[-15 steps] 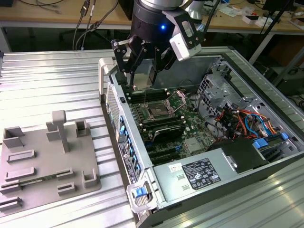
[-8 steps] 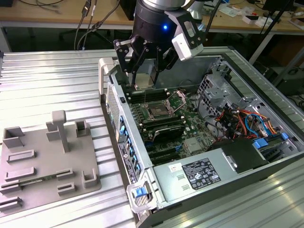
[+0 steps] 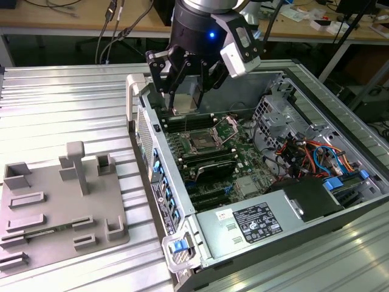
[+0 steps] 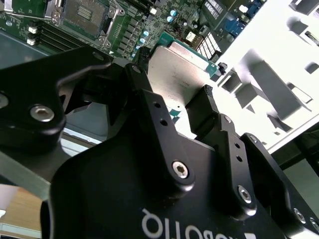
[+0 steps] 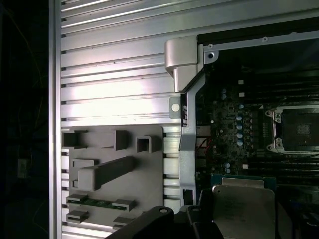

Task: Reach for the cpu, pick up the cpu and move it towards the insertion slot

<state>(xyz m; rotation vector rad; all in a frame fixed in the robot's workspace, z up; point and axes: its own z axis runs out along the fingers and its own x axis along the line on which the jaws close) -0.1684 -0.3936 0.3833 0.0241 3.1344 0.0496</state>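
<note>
My gripper (image 3: pixel 185 91) is shut on the cpu (image 3: pixel 184 100), a flat silvery square chip with a greenish edge. It hangs over the open computer case, above the far part of the green board. In the second wrist view the black fingers (image 4: pixel 149 102) clamp the cpu (image 4: pixel 179 74) from two sides. The first wrist view has the cpu (image 5: pixel 244 209) lying flat over the board. The insertion slot (image 3: pixel 200 143) lies below and a little nearer in the exterior view, its metal frame open around a dark centre. It shows in both wrist views (image 4: pixel 84 15) (image 5: pixel 299 129), apart from the chip.
A grey plastic tray (image 3: pixel 61 201) with raised blocks rests on the ribbed metal table at the exterior view's left. The case wall (image 3: pixel 152 158) stands between tray and board. Long black memory slots (image 3: pixel 209 164) flank the socket. A power supply (image 3: pixel 255 222) and coloured cables (image 3: pixel 304 152) sit to the exterior view's right.
</note>
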